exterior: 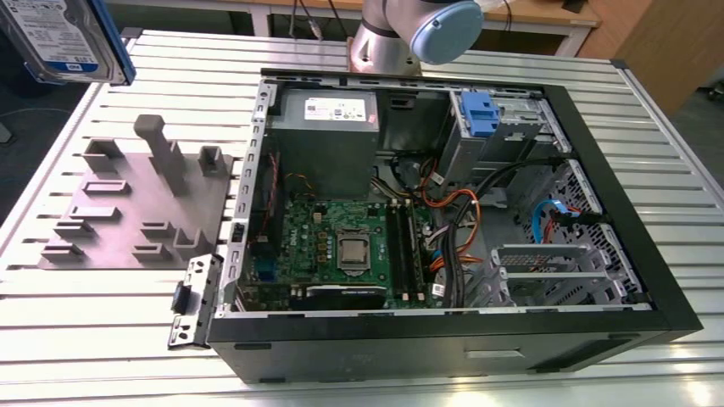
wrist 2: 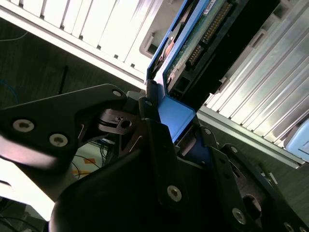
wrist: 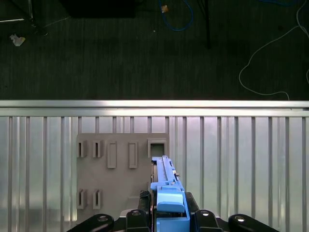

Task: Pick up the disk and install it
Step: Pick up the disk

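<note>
Right now the black two-fingered gripper [wrist: 167,205] is pinching the flat rectangular silver-grey disk [exterior: 59,38] by one short end, its jaws pressing together on the blue plastic bracket [wrist 2: 176,113] that is wrapping the drive's edges. So the disk is sitting directly between the jaws, with its long axis running straight out from them, away from the wrist. In the first wrist view it is showing edge-on, thin side toward the camera. Its far end is pointing toward the flat grey slotted fixture plate [wrist: 120,166], and it looks clear of the plate as far as I can judge. In the exterior view it is hanging in the air at the exterior view's left, label face toward the camera, long axis near upright. The open black computer case [exterior: 633,280] is lying well apart, toward the exterior view's right on the ribbed aluminium table [exterior: 102,339].
</note>
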### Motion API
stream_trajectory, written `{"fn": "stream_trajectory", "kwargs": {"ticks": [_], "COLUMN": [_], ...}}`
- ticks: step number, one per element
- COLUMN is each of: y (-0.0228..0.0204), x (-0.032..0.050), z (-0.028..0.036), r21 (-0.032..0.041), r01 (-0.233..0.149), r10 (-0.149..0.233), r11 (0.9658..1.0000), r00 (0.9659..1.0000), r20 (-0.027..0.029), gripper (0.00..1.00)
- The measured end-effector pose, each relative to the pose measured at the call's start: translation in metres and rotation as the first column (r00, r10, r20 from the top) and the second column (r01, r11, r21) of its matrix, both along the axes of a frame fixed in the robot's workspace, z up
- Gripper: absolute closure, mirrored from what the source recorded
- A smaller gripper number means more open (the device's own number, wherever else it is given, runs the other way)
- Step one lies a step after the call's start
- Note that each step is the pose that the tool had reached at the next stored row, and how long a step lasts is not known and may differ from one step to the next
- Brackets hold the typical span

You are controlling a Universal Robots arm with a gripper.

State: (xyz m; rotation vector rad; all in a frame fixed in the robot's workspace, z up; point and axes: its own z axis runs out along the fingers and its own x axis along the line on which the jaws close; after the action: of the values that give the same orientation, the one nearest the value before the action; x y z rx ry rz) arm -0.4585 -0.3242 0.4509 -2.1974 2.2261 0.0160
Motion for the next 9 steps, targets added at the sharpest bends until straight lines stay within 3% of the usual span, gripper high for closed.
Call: {"fn": "stream_trajectory", "kwargs": {"ticks": [9], "y": [0.0], "x": [0.0], "z": [0.0049], "r21": [0.0], "r01": [0.0], "r10": [0.0], "r11": [1.0], "r00": [1.0], "r20": [0.0], "gripper": [0.63]}}
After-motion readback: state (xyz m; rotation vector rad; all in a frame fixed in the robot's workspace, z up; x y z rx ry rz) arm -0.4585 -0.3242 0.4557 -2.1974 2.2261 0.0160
